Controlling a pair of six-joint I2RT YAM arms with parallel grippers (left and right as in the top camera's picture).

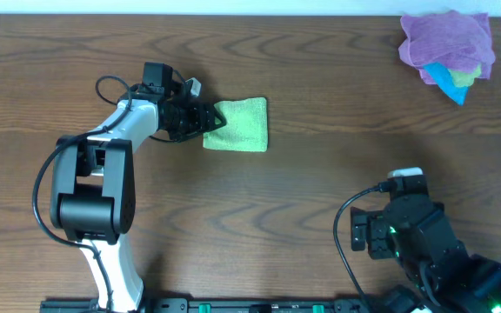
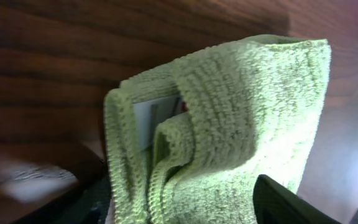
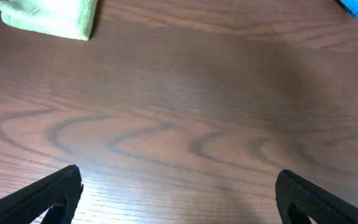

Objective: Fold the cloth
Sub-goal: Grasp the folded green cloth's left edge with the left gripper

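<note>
1. On the dark wood-grain table [image 1: 320,191], the cloth [image 1: 240,124] lies folded small, left of centre.
2. It looks soft, light and floppy, so pinch an edge through all layers.
3. The left jaws are at its left edge, grip unclear. The right jaws are wide and empty.

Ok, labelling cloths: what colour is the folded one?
The cloth is lime green; left wrist view shows it best.

Right wrist view: I see the right fingers [image 3: 50,191] spread wide at the lower corners, with only wood-grain table [image 3: 185,112] between them. The cloth [image 3: 48,17] lies folded on the table at upper left, well apart from them. A blue scrap [image 3: 353,6] sits at the upper right edge.
</note>
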